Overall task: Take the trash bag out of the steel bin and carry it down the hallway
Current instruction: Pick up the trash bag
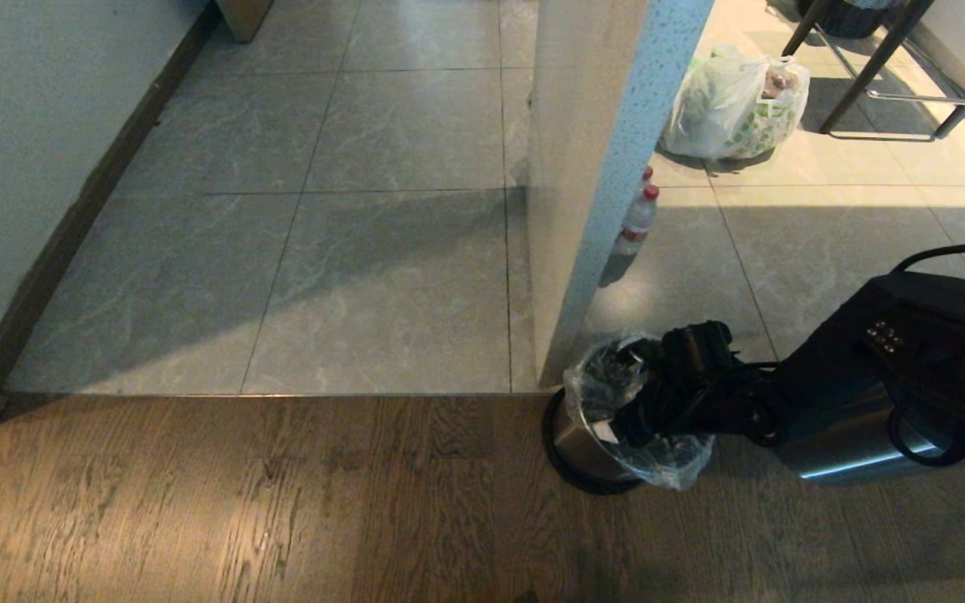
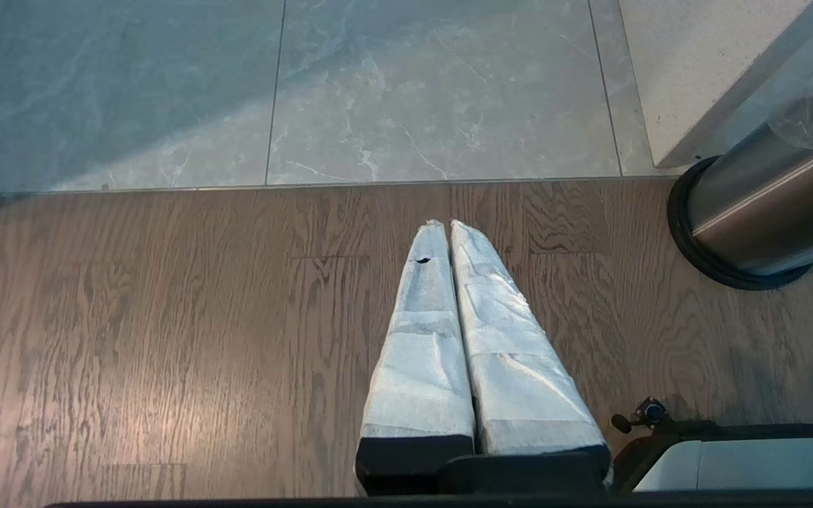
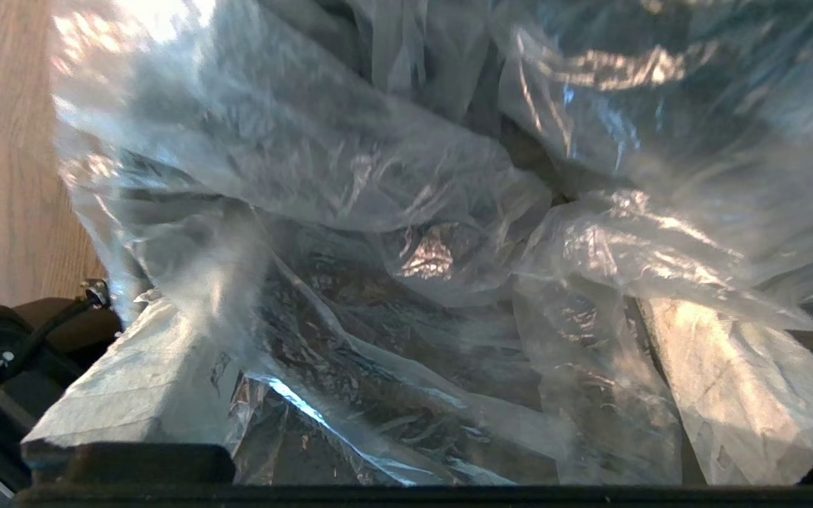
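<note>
Head view: the trash bag (image 1: 675, 465), thin clear crinkled plastic, lines the steel bin (image 1: 576, 444), its edge folded over the rim and hanging down the outside. The bin stands on the wood floor (image 1: 239, 502), right at the foot of a pale speckled wall end (image 1: 591, 167), near the strip where the wood meets the grey tiles (image 1: 382, 251) of the hallway. The right gripper (image 1: 635, 394) reaches in from the right and sits at the mouth of the bin, among the plastic.

In the right wrist view the bag (image 3: 406, 212) fills nearly the whole picture in loose folds. The gripper's two wrapped fingers (image 3: 138, 381) stand wide apart, one on each side, with plastic bunched between and draped over them; they are spread, not clamped on it.

In the left wrist view the left gripper (image 2: 443, 229) hangs over the wood floor (image 2: 166, 339), well apart from the bin (image 2: 759, 204), its two white-wrapped fingers pressed together with nothing between them.

Beyond the wall end, a water bottle with a red cap (image 1: 637, 222) stands on the tiles, just beside the wall. Farther off, a white bag with green print (image 1: 734, 105) sits on the sunlit floor, near the dark legs of a piece of furniture (image 1: 868, 75).
</note>
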Controlling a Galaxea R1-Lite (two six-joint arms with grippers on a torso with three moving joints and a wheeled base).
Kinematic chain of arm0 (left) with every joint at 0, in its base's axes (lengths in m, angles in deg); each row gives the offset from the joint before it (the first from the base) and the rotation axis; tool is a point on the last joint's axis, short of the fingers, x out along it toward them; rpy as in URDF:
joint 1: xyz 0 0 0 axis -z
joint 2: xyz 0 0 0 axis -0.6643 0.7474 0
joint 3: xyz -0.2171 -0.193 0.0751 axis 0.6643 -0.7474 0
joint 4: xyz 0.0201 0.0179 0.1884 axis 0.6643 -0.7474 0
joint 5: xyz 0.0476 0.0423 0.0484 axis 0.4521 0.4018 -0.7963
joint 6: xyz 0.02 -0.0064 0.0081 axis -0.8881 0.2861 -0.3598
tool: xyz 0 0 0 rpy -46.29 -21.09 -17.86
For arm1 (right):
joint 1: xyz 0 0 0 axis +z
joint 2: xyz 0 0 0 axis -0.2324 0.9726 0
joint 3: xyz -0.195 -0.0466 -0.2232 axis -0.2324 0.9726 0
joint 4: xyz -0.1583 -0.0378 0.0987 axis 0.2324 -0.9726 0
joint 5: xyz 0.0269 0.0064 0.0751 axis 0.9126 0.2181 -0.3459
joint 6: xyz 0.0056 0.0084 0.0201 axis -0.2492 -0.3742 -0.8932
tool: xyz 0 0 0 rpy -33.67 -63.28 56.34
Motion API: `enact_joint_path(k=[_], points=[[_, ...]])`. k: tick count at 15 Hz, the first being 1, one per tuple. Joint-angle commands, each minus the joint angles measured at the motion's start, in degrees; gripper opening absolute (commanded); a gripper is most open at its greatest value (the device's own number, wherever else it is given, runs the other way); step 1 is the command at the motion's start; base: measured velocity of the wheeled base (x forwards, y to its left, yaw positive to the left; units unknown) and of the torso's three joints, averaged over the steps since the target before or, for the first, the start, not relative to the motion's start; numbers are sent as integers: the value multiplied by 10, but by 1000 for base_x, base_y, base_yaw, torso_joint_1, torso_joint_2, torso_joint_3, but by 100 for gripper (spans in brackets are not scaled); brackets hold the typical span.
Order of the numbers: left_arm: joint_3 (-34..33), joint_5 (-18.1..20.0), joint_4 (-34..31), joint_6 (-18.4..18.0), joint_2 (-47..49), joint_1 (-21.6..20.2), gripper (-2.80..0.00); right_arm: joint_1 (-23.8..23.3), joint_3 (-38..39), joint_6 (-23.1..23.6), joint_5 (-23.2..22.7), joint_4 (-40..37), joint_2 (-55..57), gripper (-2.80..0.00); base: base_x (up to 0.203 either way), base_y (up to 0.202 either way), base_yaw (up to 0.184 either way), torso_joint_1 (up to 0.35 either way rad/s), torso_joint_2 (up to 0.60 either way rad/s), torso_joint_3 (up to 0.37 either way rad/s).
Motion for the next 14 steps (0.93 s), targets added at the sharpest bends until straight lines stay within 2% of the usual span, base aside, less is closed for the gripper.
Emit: enact_joint_path(k=[1,2,3,6,9,14], points=[[0,0,0,0,0,0,-280,1,3,1,-1,1,5,0,0,0,0,0,0,0],[0,0,0,0,0,0,-280,0,3,1,-1,-1,5,0,0,0,0,0,0,0],[0,0,0,0,0,0,-280,1,1,1,1,-3,6,-280,0,0,0,0,0,0],[0,0,0,0,-1,0,-280,1,4,-4,32,0,2,-280,0,0,0,0,0,0],[0,0,0,0,-1,0,-280,1,3,-22,34,0,-14,-280,0,0,0,0,0,0],[0,0,0,0,0,0,-280,1,32,-67,35,-5,-102,-280,0,0,0,0,0,0]])
